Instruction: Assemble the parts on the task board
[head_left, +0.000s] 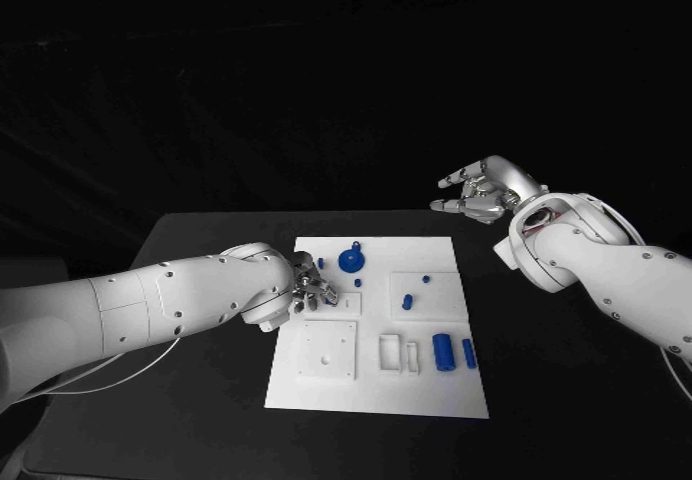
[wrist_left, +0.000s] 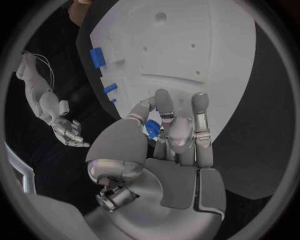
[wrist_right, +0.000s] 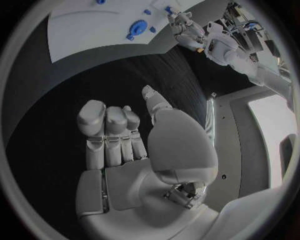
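From the head camera you see the board (head_left: 378, 385) lying in the middle of the black counter (head_left: 202, 240). Your left hand (head_left: 303, 288) sits over the board's left edge, beside a blue round part (head_left: 351, 262) near the board's far end. More blue parts lie to the right: a small one (head_left: 407, 299) mid-board and a cylinder (head_left: 443, 351) with a slimmer piece (head_left: 469, 352) next to it toward the near right. Your right hand (head_left: 483, 190) is raised well off the board, beyond the counter's far right corner, fingers curled in and holding nothing.

At the left wrist, your fingers (wrist_left: 167, 111) pinch a small blue part (wrist_left: 152, 129) against the thumb, just above the board (wrist_left: 206, 45). Two blue parts (wrist_left: 96, 56) stand at the board's edge.

At the right wrist, your fingers (wrist_right: 106, 127) are bent toward the palm with nothing in them, over the dark space beyond the counter's edge. The board (wrist_right: 87, 25) with the round part (wrist_right: 137, 26) lies well apart, the left hand (wrist_right: 187, 30) at its edge.
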